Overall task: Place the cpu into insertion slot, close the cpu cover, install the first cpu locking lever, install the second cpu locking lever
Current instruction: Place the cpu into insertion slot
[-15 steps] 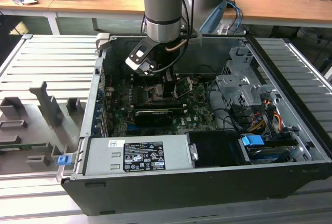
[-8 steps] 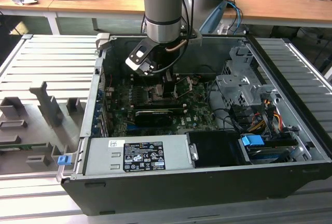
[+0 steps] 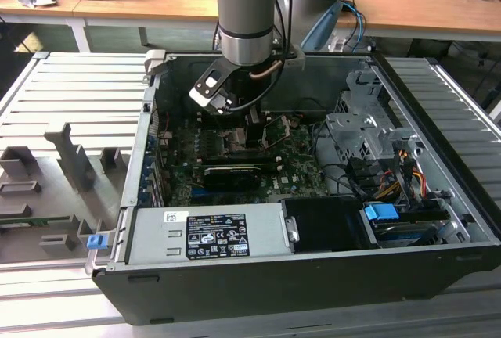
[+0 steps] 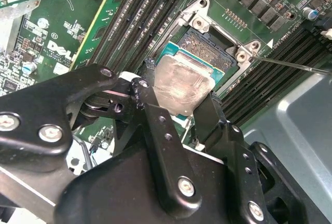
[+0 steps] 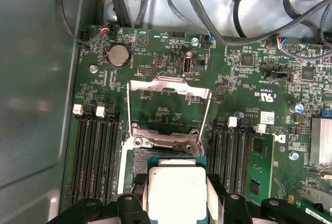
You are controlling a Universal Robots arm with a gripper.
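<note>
My gripper [image 4: 179, 93] is shut on the cpu [image 4: 181, 81], a thin square chip with a dull silver top, its fingers [image 4: 155, 125] clamping two opposite edges. The chip hangs tilted just above the insertion slot [image 4: 213, 45], a dark square socket with a silver rim on the green board, and partly overlaps it. In the first wrist view the cpu [image 5: 176, 187] sits between the fingers of the gripper [image 5: 176, 199], with the slot [image 5: 141, 157] peeking out beside it. The cpu cover [image 5: 171, 82] is swung open beyond the socket. A thin locking lever [image 4: 293, 66] sticks out sideways. In the exterior view the gripper [image 3: 235, 119] reaches down into the case.
Memory slots [image 5: 96, 151] flank the socket on both sides. A long black card [image 3: 231, 174] and a grey labelled box [image 3: 207, 232] lie nearer the case front. Cables [image 5: 207, 6] and a drive cage [image 3: 368, 138] crowd the exterior view's right. Case wall [image 5: 36, 79] stands close.
</note>
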